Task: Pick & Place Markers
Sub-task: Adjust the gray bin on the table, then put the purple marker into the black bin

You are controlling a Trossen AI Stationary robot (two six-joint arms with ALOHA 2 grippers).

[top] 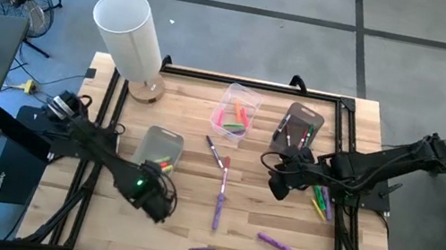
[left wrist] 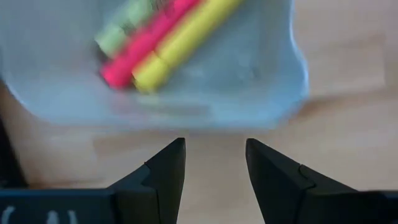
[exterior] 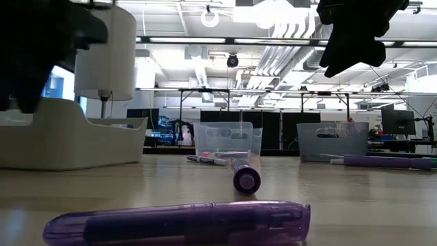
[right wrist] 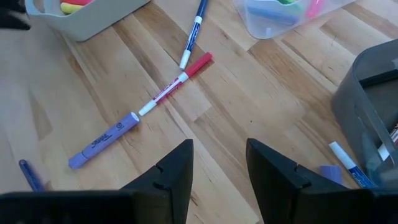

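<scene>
From above, the wooden table (top: 189,219) carries three small bins: a grey-white bin (top: 160,148) on the left, a clear bin (top: 237,109) in the middle at the back, and a dark bin (top: 298,128) to the right. The left gripper (top: 157,207) hangs just in front of the grey-white bin, and its own arm covers much of that bin's near end. The right gripper (top: 278,186) hovers in front of the dark bin. Loose markers (top: 218,208) lie between the two arms, with more near the front edge and a cluster half hidden under the right arm. A white lamp (top: 129,32) stands at the back left corner.

At table height, one purple marker (exterior: 177,223) lies blurred across the front, another points end-on behind it, and both grippers are only dark shapes cut off by the top edge.

Past the left wrist, the fingers (left wrist: 165,177) stand spread with nothing between them, over bare wood just short of the bin wall; yellow, pink and pale green markers (left wrist: 168,40) lie inside, their far ends cut off.

Past the right wrist, the fingers (right wrist: 174,177) are likewise apart and empty above bare wood, with a lilac marker (right wrist: 102,148) and a red-capped marker (right wrist: 177,82) lying beyond; the dark bin is only partly in frame
</scene>
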